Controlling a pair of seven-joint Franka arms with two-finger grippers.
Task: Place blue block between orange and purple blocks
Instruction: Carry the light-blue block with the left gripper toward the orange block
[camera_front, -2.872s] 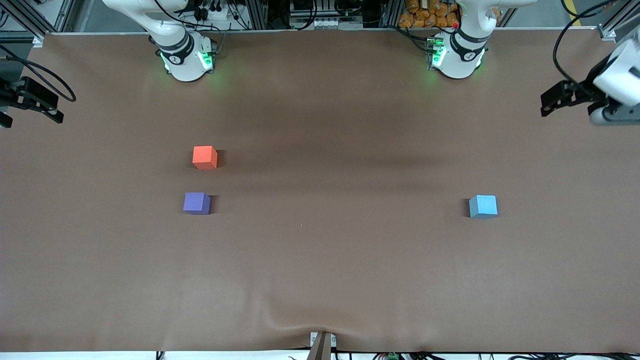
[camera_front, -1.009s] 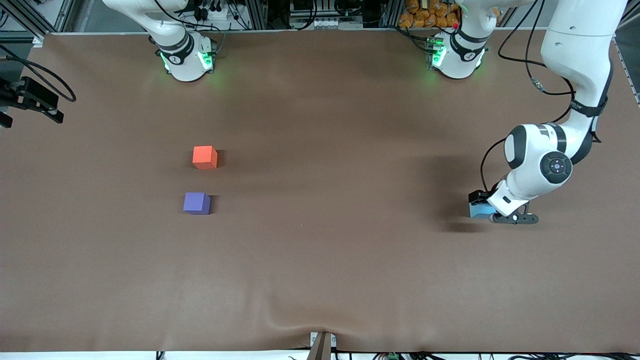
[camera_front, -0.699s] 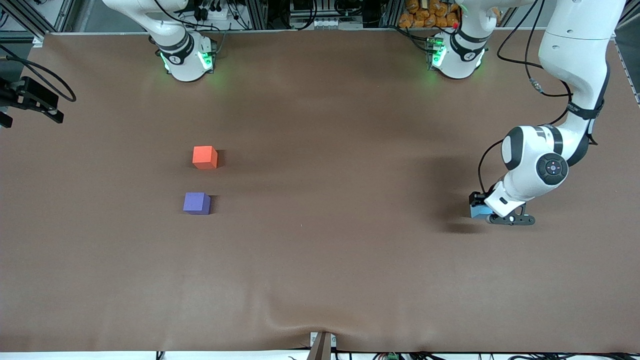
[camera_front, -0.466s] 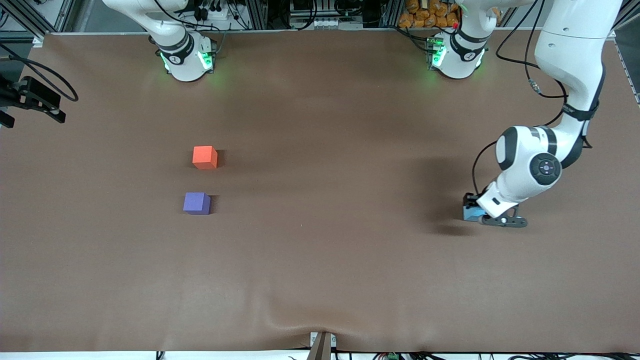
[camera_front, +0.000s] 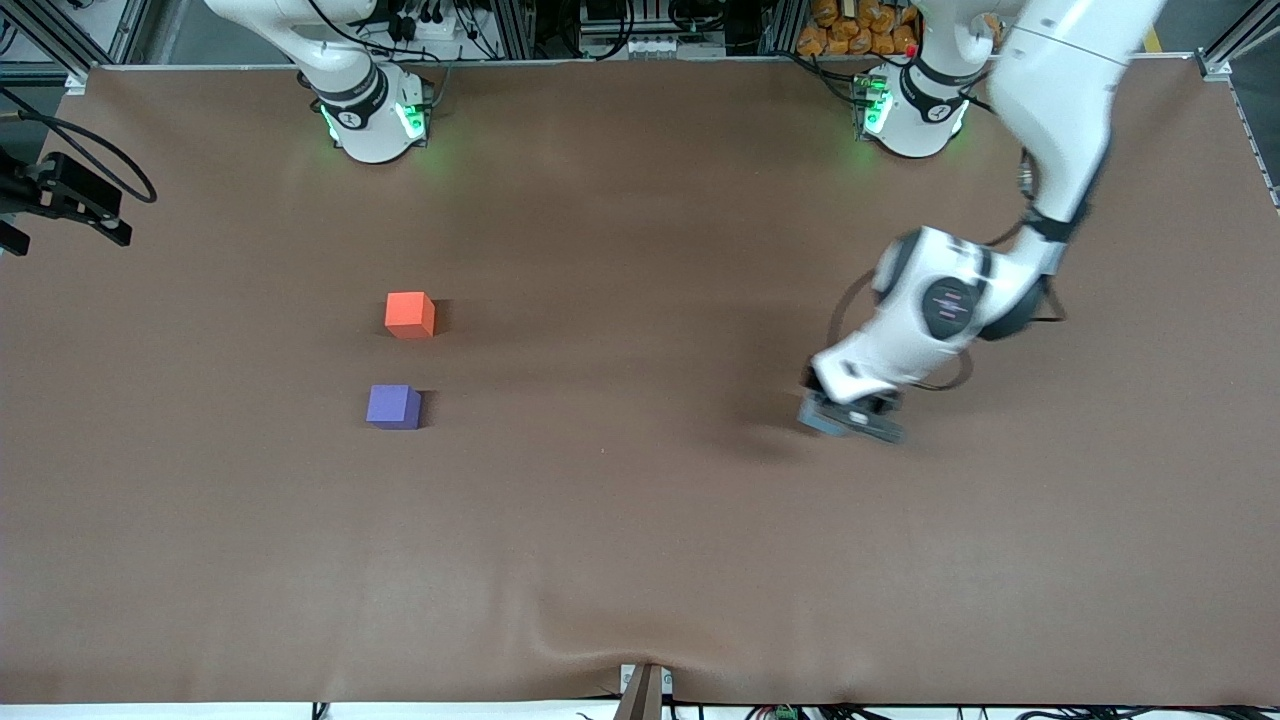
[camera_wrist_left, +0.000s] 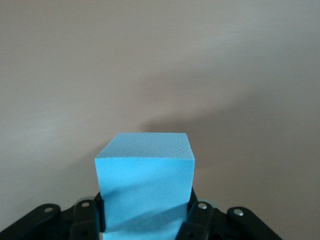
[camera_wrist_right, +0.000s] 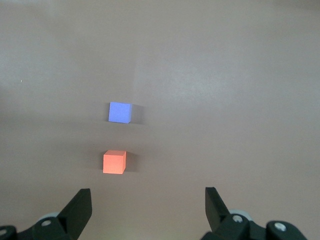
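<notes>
- Currently logged: left gripper (camera_front: 848, 418) was clamped on the blue block (camera_front: 824, 420); in the left wrist view the blue block (camera_wrist_left: 145, 187) sat squarely between the two fingers (camera_wrist_left: 200, 220), one against each side face
- block was off the table (camera_front: 640, 560) in the left wrist view, with its shadow on the brown surface underneath; left gripper (camera_wrist_left: 145, 222) was over the table's left-arm half, toward the middle
- left arm reached down from its base at the table's edge; wrist tilted, gripper blurred in the front view
- orange block (camera_front: 410, 314) sat on the table toward the right arm's end; purple block (camera_front: 393, 407) sat nearer the front camera than the orange one, close by but apart, with a bare strip of table between them
- blue block was well apart from both cubes; gap between orange and purple was unfilled
- right gripper (camera_wrist_right: 147, 207) was spread wide, holding nothing; it hung high over the table, looking down on the orange block (camera_wrist_right: 114, 162) and purple block (camera_wrist_right: 120, 112)
- right arm was waiting; only its base, lower links and gripper showed in the front view
</notes>
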